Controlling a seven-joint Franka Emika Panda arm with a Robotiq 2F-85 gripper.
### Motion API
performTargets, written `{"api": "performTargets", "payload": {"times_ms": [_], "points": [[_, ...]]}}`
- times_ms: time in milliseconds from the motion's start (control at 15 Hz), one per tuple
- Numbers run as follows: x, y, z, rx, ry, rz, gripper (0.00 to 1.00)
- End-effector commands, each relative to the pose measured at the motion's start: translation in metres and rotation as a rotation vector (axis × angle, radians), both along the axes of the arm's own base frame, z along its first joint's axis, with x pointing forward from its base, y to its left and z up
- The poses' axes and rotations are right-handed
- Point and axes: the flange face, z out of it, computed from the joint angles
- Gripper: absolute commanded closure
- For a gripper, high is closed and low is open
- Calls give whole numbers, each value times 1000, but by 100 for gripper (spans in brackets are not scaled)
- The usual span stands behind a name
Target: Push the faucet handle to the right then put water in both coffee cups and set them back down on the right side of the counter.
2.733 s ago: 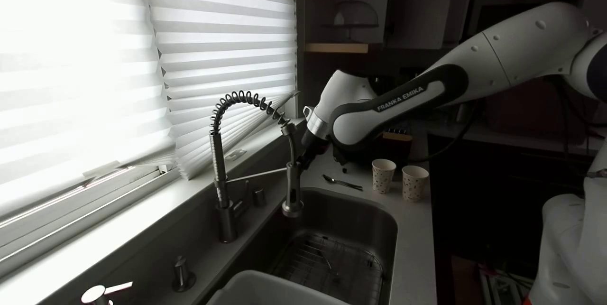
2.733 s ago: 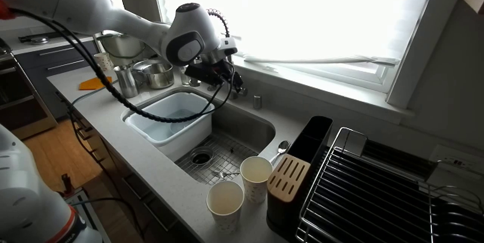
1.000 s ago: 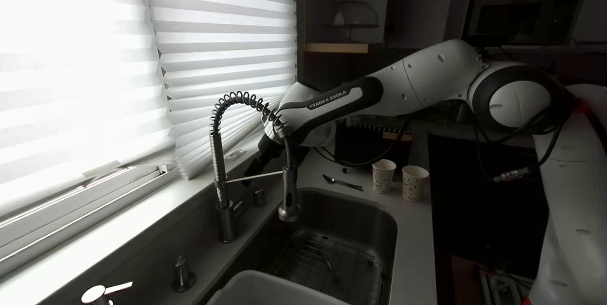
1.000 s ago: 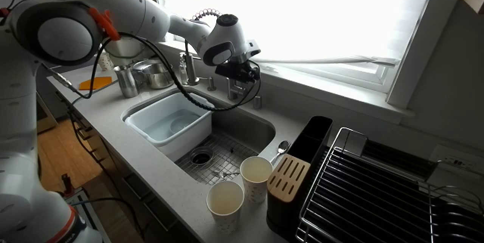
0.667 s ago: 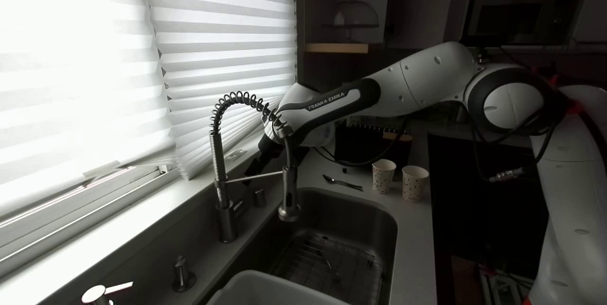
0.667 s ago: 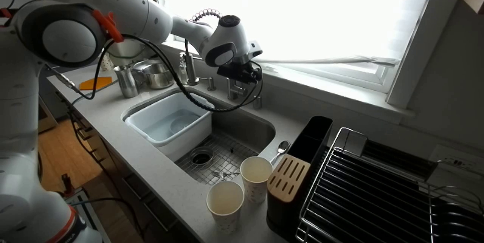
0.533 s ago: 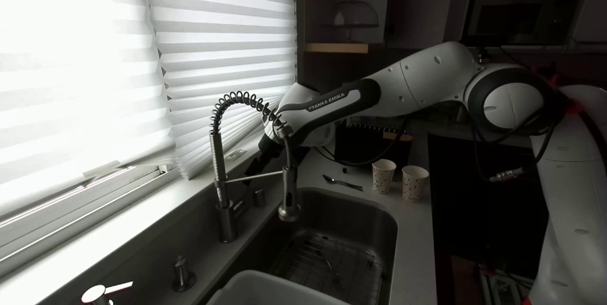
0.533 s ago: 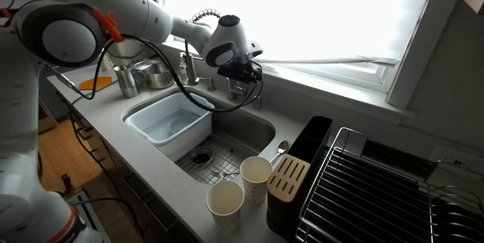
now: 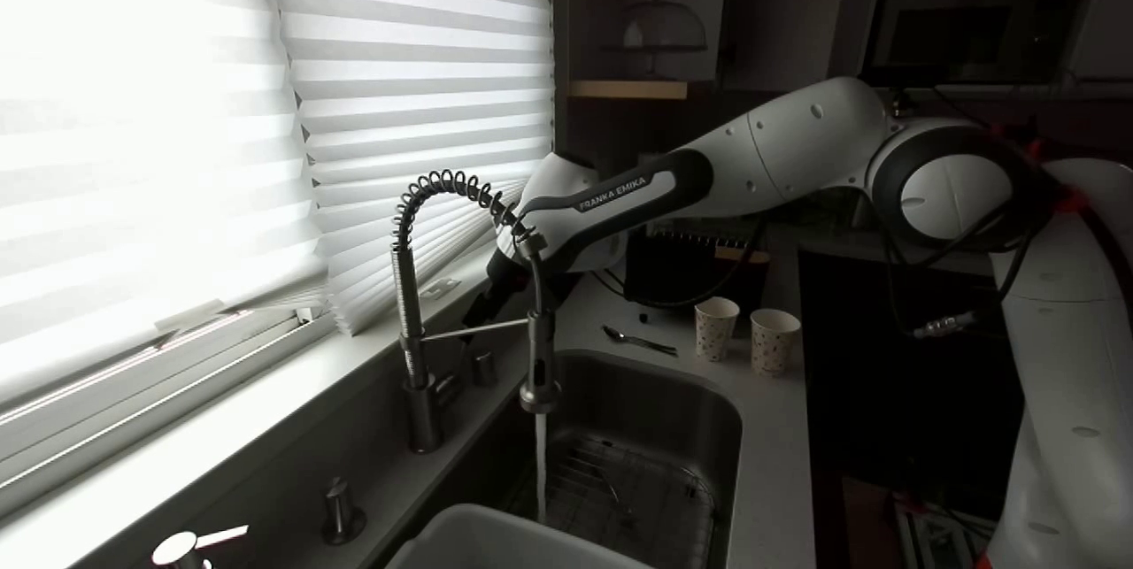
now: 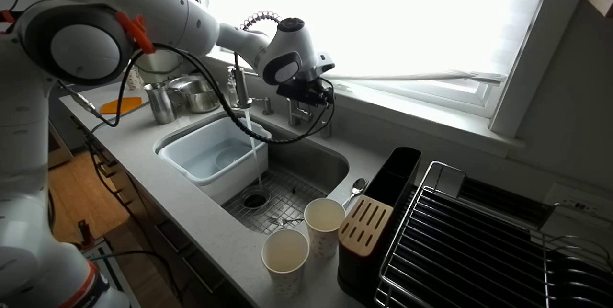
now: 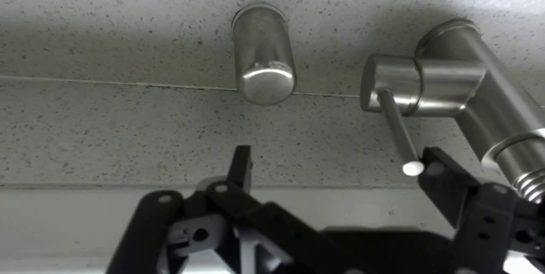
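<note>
The steel faucet with a coiled spring neck (image 9: 404,286) stands behind the sink. A water stream (image 9: 541,463) falls from its spray head into the sink; it also shows in an exterior view (image 10: 253,147). In the wrist view, the thin faucet handle (image 11: 399,131) lies between my open fingers, its tip against or very near the right-hand finger. My gripper (image 11: 334,159) holds nothing; it is partly behind the faucet in an exterior view (image 9: 474,321). Two speckled paper cups (image 10: 286,260) (image 10: 324,226) stand upright on the counter beside the sink, also in an exterior view (image 9: 715,330) (image 9: 774,343).
A white tub (image 10: 234,174) sits in the sink over the wire grid (image 10: 287,193). A spoon (image 10: 357,188), a black utensil holder (image 10: 400,164) and a dish rack (image 10: 469,241) are near the cups. A metal cap (image 11: 264,56) stands beside the faucet. Pots (image 10: 198,95) stand beyond the sink.
The arm has moved in toward the faucet since the oldest frames. Water now runs from the spray head; it did not half a second ago. The gripper has shifted slightly since then.
</note>
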Motion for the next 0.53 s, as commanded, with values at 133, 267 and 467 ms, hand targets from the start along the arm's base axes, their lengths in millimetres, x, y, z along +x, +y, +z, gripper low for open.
{"api": "performTargets", "payload": {"times_ms": [133, 267, 467], "points": [[-27, -11, 22, -9, 103, -46, 0], [-38, -16, 34, -27, 135, -52, 0], [-60, -22, 42, -10, 220, -33, 0]]}}
